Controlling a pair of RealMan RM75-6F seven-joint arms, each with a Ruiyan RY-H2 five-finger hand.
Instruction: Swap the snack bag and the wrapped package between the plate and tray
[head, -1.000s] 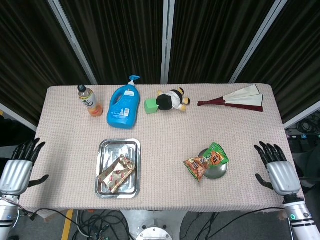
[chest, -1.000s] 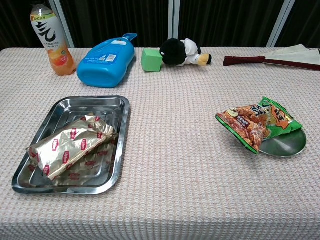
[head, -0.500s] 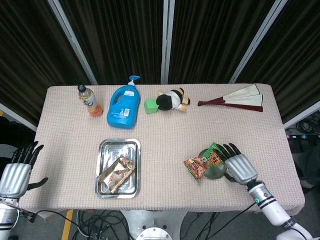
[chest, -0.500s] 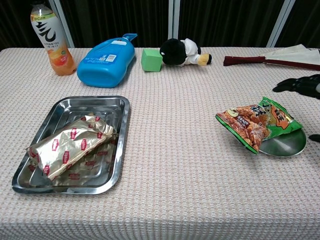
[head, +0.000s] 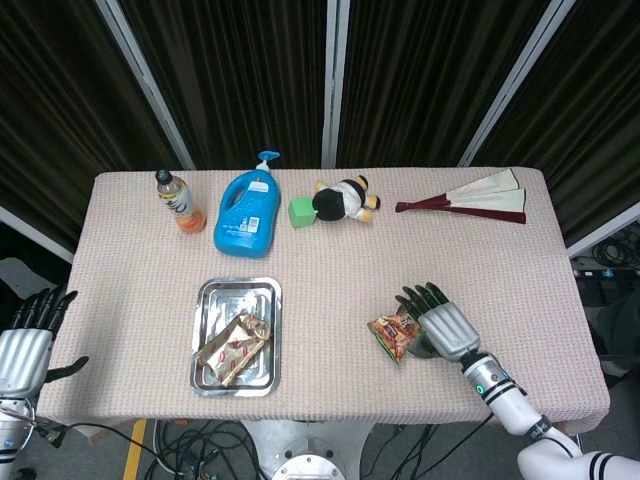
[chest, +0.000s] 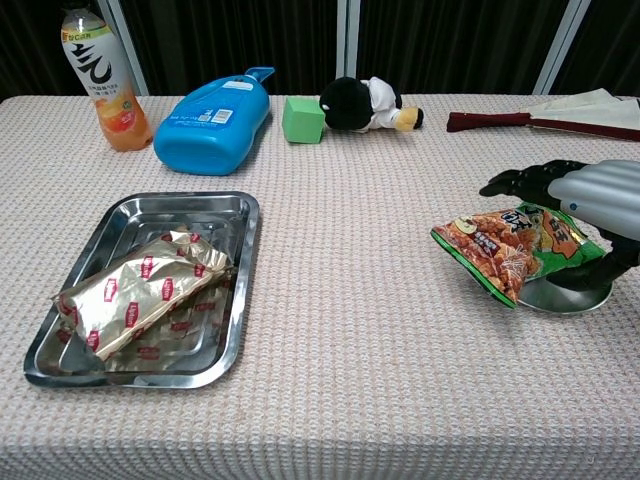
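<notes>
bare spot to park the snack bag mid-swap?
Widest bare cloth lies between the tray and the snack bag, below the green block. Also open: the front strip. Crowded: back row from the bottle to the fan, and around the right hand.

Orange-and-green snack bag (chest: 515, 246), gold package (chest: 140, 290) with red marks, silver tray (chest: 232, 330), blue bottle (head: 247, 214), green cube (head: 301, 212), beige woven table (head: 330, 270)

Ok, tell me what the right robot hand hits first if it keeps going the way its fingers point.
Probably the snack bag: the right robot hand hovers over it on the plate, fingers aimed leftward across it. Depth is unclear.
</notes>
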